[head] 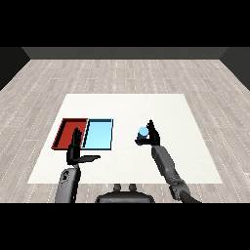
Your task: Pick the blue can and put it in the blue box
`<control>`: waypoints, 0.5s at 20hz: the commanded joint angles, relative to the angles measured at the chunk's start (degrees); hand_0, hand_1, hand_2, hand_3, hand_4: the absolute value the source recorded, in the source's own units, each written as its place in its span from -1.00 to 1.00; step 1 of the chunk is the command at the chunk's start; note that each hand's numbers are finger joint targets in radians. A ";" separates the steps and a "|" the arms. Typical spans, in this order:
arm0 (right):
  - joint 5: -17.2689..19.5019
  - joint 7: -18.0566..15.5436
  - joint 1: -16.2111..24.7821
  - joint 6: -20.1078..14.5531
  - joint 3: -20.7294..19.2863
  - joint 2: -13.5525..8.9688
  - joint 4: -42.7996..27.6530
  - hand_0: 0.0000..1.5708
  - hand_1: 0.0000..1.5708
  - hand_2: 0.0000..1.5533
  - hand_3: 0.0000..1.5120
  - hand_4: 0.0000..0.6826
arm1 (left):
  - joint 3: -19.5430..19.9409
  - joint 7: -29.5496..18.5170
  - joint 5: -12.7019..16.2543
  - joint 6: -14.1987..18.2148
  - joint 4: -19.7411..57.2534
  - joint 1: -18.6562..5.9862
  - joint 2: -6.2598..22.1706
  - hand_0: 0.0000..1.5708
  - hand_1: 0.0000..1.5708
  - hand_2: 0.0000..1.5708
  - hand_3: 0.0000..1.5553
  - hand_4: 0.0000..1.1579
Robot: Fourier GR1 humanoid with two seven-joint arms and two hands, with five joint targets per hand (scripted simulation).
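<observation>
Farthest left on the white tabletop (127, 105), a red tray (62, 133), lying flat. Touching its right edge, side by side, a light blue tray (99, 134) with a dark rim. Just in front of both trays, the left hand (75, 152), raised on its grey forearm from the lower left corner; fingers straight and pointing up across the near edge of the red tray, thumb stretched out sideways to the right under the blue tray's near edge; holding nothing, fingers spread wide. Bare white tabletop between the blue tray and the other arm. Right of the trays and well apart from them, a blue can (143, 132), not yet gripped, the open right hand (152, 136) beside it, fingers straight and thumb stretched out past it, only the can's top and left side showing. Can near the tabletop's middle, outside the blue tray; lifted or resting on the surface, impossible to tell. In front of the hand, the grey right forearm, slanting down to the lower right.
</observation>
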 commanded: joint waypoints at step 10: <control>-1.21 1.82 -0.73 -1.21 2.17 0.34 -0.62 -1.00 -1.00 -1.00 -1.00 -1.00 | 1.65 2.58 1.42 -0.10 0.59 -4.26 0.86 -1.00 -1.00 -1.00 -1.00 -1.00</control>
